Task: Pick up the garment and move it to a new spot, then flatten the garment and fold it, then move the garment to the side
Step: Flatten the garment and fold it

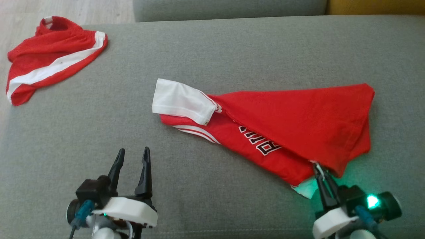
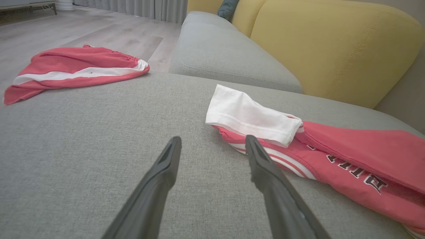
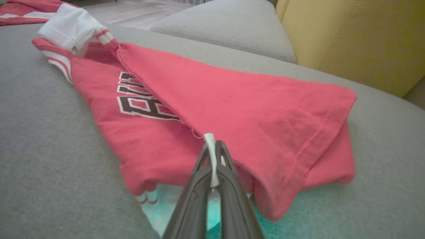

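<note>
The garment (image 1: 298,119) is a red jersey lying crumpled and folded over itself on the grey cushion, a white sleeve at its left end and black-and-white block lettering showing. My right gripper (image 1: 318,168) is at its near edge, shut on a thin white label. In the right wrist view that label is pinched between the two fingers of the right gripper (image 3: 212,143), with the garment (image 3: 249,99) spreading beyond. My left gripper (image 1: 133,155) stands open over bare cushion, left of the garment. The left wrist view shows the left gripper (image 2: 212,142) empty, close to the garment (image 2: 365,156) and its white sleeve.
A second red piece with a white stripe (image 1: 49,59) lies at the cushion's far left corner, by the edge above the wooden floor (image 1: 49,10). Behind are another grey cushion (image 2: 225,53) and a yellow backrest (image 2: 332,43).
</note>
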{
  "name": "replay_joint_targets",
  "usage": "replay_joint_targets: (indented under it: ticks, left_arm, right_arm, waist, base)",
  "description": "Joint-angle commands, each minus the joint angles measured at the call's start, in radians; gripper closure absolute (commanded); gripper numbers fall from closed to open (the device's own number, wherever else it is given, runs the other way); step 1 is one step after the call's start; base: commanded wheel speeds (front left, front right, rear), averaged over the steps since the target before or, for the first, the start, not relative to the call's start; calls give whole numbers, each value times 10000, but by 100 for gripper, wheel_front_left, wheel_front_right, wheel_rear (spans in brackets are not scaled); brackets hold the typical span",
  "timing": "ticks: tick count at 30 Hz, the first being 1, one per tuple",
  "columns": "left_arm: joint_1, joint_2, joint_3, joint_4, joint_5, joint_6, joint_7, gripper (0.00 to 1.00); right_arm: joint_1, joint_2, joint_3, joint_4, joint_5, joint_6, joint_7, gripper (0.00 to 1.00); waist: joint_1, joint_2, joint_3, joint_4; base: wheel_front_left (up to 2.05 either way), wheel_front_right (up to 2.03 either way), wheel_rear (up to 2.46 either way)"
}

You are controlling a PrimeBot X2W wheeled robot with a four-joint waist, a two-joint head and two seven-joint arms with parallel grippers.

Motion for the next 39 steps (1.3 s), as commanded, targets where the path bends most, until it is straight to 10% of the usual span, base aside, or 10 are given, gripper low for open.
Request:
replay_joint_targets:
  ticks: [1,9,10,11,39]
  left_arm:
    - [-470,-37,256,-308,-26,21,-124,0]
    - [-540,-37,344,-225,-20,-12,-124,0]
    - [-575,-37,375,-176,-30,-21,-124,0]
    - [-690,-37,446,-24,-83,-66,-124,0]
    - [-5250,301,1588,5706,-1921,-796,864,0]
  right_arm:
    - [-63,-41,383,-313,-94,73,-80,100]
    - [33,-41,459,-165,17,73,-62,92]
    - [4,-41,465,-189,68,73,-69,65]
    - [-43,-41,480,-264,180,73,-82,0]
    - [-608,-41,507,-2858,969,73,-110,0]
  waist:
    - [0,0,32,-51]
    - [0,0,32,-219]
    - [0,0,17,-251]
    - [0,0,-24,-324]
    - [0,0,971,-1489]
  base:
    - [0,0,0]
    - [0,0,0]
    - [0,0,0]
    - [0,0,0]
    - [0,0,0]
